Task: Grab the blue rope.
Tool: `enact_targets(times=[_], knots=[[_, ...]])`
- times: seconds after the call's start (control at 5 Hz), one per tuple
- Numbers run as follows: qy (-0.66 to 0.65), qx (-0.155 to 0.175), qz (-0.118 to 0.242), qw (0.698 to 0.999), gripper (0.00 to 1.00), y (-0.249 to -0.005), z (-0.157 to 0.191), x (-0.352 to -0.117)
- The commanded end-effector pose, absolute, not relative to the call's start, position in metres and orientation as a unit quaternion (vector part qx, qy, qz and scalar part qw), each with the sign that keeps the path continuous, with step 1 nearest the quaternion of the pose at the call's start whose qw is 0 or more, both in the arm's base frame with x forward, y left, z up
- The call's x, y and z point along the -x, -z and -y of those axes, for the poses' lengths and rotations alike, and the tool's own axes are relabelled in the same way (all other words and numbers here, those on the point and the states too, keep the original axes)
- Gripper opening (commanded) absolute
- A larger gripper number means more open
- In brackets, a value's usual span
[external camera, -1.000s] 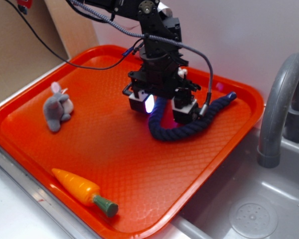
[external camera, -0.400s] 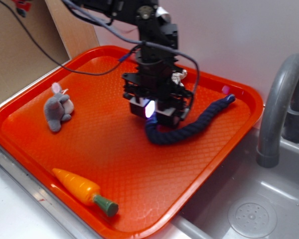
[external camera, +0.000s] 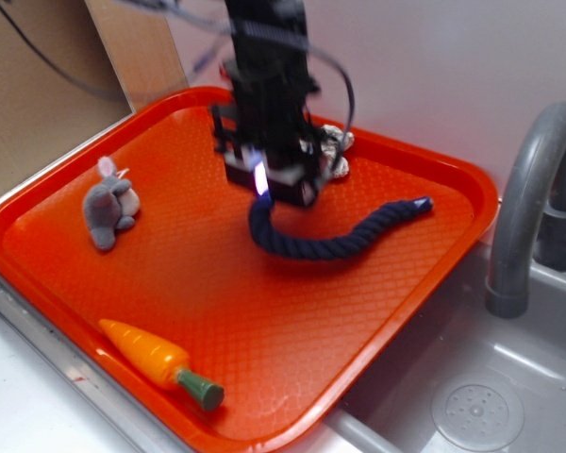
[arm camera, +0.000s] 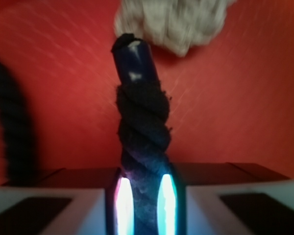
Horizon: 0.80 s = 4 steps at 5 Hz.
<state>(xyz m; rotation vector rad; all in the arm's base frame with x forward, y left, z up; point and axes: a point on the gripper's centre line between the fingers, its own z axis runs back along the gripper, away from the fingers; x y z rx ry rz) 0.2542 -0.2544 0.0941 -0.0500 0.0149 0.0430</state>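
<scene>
The blue rope [external camera: 344, 246], thick and twisted navy, lies in a curve on the orange tray [external camera: 208, 293], its tail reaching right toward the rim. My gripper [external camera: 264, 193] stands over the rope's left end and is shut on it. In the wrist view the rope [arm camera: 142, 122] runs up out of the gripper [arm camera: 143, 205], squeezed between the two lit pads, and ends in a smooth blue tip. A crumpled off-white wad [arm camera: 171, 22] lies on the tray just beyond that tip, and also shows behind the gripper. I cannot tell whether it joins the rope.
A small grey plush bunny [external camera: 108, 208] lies at the tray's left. An orange toy carrot [external camera: 156, 363] lies near the front rim. A grey faucet [external camera: 528, 198] and sink basin [external camera: 472, 406] stand to the right. Cardboard [external camera: 38, 85] stands at the back left.
The jaws have shut on the rope. The gripper rose and moved a little left, and the rope's curve and tail were dragged left with it.
</scene>
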Motion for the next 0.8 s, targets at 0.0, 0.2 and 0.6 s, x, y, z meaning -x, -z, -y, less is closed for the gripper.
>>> enact_targets(times=[0.0,0.2,0.6], knots=[[0.031,0.136,0.079,0.987,0.0,-0.227,0.204,-0.232],[0.016,0.109,0.11,0.988,0.0,-0.27,0.17,-0.214],[-0.091,0.113,0.142,0.979,0.0,-0.274,0.104,-0.2]])
